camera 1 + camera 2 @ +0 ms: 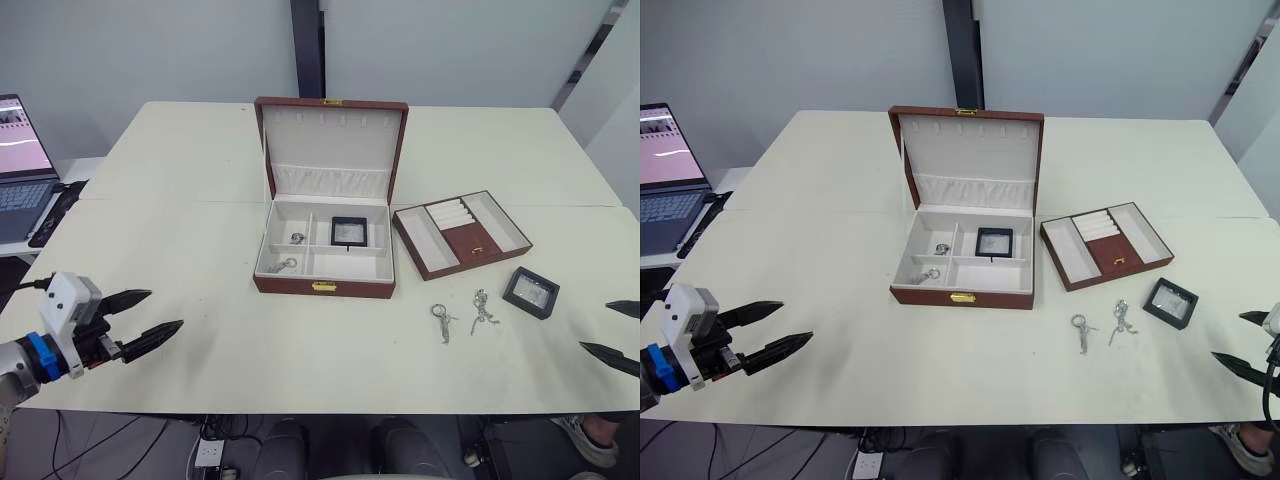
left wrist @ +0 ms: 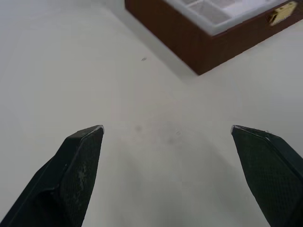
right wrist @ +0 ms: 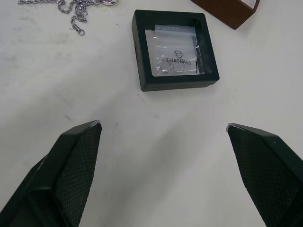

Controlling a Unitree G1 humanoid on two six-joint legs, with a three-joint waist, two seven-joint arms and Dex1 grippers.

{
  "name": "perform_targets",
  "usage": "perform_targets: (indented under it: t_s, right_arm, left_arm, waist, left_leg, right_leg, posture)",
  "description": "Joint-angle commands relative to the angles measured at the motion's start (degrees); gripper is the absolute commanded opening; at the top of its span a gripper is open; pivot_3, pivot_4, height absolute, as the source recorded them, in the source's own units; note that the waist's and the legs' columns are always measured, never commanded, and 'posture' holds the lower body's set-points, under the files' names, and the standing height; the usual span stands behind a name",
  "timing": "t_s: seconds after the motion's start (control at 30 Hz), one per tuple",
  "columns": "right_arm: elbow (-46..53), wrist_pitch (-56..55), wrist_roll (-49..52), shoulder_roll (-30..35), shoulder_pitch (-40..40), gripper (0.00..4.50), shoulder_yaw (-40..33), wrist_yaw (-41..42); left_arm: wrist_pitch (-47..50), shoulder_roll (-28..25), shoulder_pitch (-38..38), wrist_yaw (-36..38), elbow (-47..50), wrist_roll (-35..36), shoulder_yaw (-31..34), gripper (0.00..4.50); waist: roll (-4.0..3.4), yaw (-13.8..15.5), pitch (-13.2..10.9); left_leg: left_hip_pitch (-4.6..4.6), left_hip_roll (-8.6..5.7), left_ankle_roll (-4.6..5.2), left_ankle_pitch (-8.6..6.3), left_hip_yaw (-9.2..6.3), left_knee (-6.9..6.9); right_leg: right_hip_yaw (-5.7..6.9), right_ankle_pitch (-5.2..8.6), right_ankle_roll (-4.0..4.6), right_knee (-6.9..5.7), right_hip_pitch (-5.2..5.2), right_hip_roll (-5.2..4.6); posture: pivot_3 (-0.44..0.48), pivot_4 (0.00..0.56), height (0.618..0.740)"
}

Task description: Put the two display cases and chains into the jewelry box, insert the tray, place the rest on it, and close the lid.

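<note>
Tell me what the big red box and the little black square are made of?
The jewelry box looks like wood, or wood-look veneer: maroon with grain and a gold clasp, and a soft cream lining, perhaps velvet. The display case on the table looks like matte black plastic with a clear shiny window, likely plastic film, since it reflects light.

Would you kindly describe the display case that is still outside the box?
Start at the open jewelry box. To its right lies the tray, and nearer the table's front edge sits the display case. Unlike the chains beside it, it's a square black frame.
</note>
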State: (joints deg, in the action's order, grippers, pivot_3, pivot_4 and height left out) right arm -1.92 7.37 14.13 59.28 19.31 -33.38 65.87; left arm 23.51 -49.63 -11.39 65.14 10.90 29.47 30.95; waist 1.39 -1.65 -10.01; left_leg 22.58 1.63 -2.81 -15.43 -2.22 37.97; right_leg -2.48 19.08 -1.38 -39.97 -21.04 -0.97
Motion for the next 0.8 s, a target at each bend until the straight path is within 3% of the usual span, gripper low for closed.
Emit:
perform_targets:
  t_s: [0.03, 0.27, 0.37, 0.5, 0.8]
  right_arm:
    - [5.2, 2.0, 1.5, 0.3, -1.3, 4.50, -0.6, -0.8]
    - [14.1, 6.0, 5.9, -1.2, -2.2, 4.50, 0.1, 0.0]
    - [14.5, 5.9, 5.6, -0.8, -2.7, 3.89, 2.3, 1.0]
    - [12.3, 4.7, 4.2, -0.4, -6.6, 2.54, 7.1, 1.0]
    - [2.3, -2.0, -1.9, -2.4, -15.3, 2.54, 17.5, -1.9]
  left_arm:
    - [0.4, -1.2, 3.9, 2.3, 9.1, 4.7, -4.3, 4.47]
    - [3.1, -2.1, 14.1, 4.7, 17.1, 10.1, -14.0, 4.47]
    - [2.8, -2.5, 17.9, 7.1, 17.5, 11.4, -17.1, 4.50]
    - [3.6, -2.3, 22.7, 9.6, 17.2, 13.8, -20.1, 4.50]
    - [2.1, -0.3, 25.3, 9.7, 17.1, 12.3, -24.9, 4.50]
  waist:
    - [0.00, 0.0, 0.0]
    - [-0.04, 0.0, 0.0]
    - [-0.03, 0.0, 0.0]
    - [-0.05, -0.1, 0.0]
    - [-0.06, 0.0, 0.0]
  left_leg:
    - [-0.01, 0.00, 0.00, 0.00, 0.01, 0.00]
    - [0.00, 0.04, -0.01, 0.00, -0.02, 0.01]
    - [-0.01, 0.05, 0.00, 0.00, -0.01, 0.01]
    - [-0.04, 0.04, 0.00, 0.00, 0.02, 0.03]
    - [-0.01, 0.04, 0.00, 0.00, 0.02, 0.07]
  right_leg:
    - [0.00, 0.00, 0.00, 0.00, 0.01, 0.00]
    - [-0.04, 0.00, 0.00, 0.00, 0.03, 0.29]
    - [-0.04, 0.00, 0.00, 0.00, 0.03, 0.33]
    - [-0.02, 0.00, 0.00, 0.00, 0.03, 0.38]
    - [-0.03, 0.00, 0.00, 0.00, 0.02, 0.41]
  posture:
    - [0.000, 0.150, 0.740]
    - [0.000, 0.150, 0.740]
    - [0.000, 0.150, 0.740]
    - [0.000, 0.150, 0.740]
    - [0.000, 0.150, 0.740]
